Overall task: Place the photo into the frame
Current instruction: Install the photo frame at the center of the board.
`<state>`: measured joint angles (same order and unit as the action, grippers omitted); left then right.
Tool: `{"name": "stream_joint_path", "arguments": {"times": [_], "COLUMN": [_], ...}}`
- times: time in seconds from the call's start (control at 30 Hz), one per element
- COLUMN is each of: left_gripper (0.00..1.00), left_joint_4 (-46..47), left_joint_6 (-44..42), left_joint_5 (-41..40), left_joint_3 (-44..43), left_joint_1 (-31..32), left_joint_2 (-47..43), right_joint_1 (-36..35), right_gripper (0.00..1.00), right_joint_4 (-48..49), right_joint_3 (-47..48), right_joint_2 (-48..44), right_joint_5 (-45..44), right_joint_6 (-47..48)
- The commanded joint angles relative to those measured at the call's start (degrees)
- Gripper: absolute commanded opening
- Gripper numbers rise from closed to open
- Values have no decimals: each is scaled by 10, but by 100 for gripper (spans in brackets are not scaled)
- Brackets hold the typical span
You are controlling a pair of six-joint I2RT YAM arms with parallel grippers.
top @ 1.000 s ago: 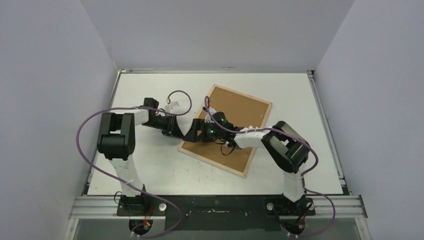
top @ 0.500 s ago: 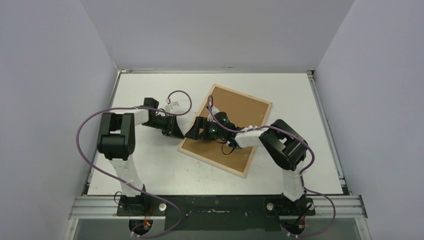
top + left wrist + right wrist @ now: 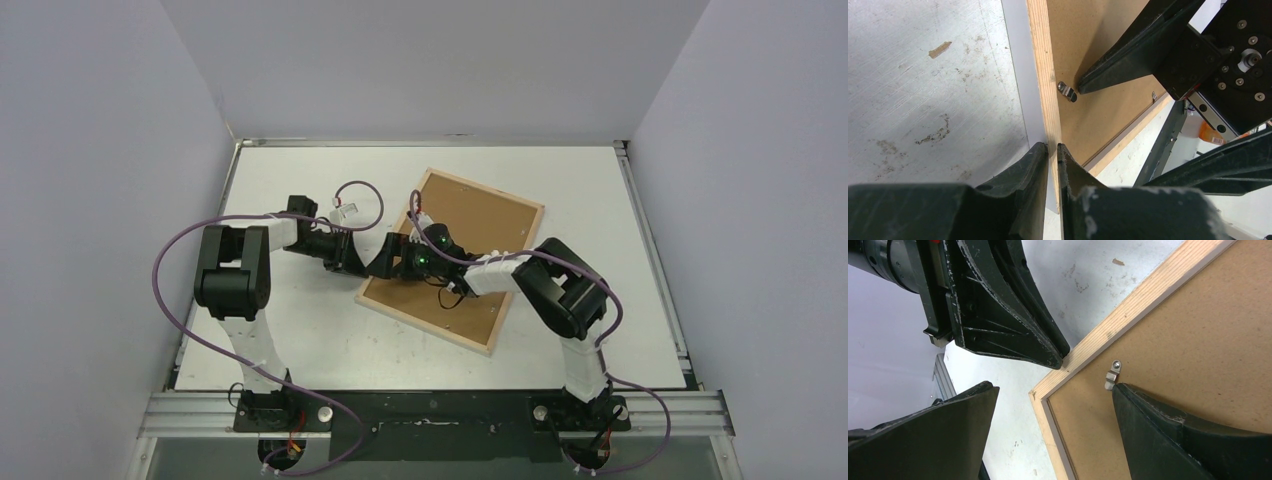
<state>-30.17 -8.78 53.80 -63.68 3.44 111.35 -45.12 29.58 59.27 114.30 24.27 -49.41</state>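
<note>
Frame (image 3: 430,322) back-up on the table (image 3: 300,180), just right of centre, skewed, near-left corner between both tools. Photo not visible in any view; cannot tell whether under the backing panel (image 3: 480,225). Left gripper (image 3: 1053,148) pinched narrow on the left bar, close to that corner. Right gripper (image 3: 1054,388) spread wide, holding nothing, one fingertip (image 3: 1128,395) at the small metal clip (image 3: 1112,375) on the panel, touching or nearly so. Likely step: swivelling the clip. To do well: steady clamp on the bar, sideways nudge at the clip's free end, light pressure, no digging into the board. Bars pale raw wood, narrow, grain showing; panel matte brown fibreboard, flat; clip bright, bent, pinned by one screw.
</note>
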Motion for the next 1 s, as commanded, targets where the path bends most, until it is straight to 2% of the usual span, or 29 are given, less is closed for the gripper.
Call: {"name": "stream_joint_path", "arguments": {"times": [0.0,0.5,0.97], "left_gripper": [12,11,11], "left_joint_4": [0,0,3], "left_joint_6": [-7,-5,2], "left_joint_5": [12,16,21], "left_joint_3": [-20,-19,-14], "left_joint_1": [2,2,4], "left_joint_2": [-5,-5,-9], "right_joint_1": [-13,-16,-32], "right_gripper": [88,88,86], "right_joint_4": [16,28,65], "right_joint_3": [19,29,-8], "right_joint_2": [16,33,23], "right_joint_5": [-2,-8,-64], "right_joint_6": [-6,-15,-63]}}
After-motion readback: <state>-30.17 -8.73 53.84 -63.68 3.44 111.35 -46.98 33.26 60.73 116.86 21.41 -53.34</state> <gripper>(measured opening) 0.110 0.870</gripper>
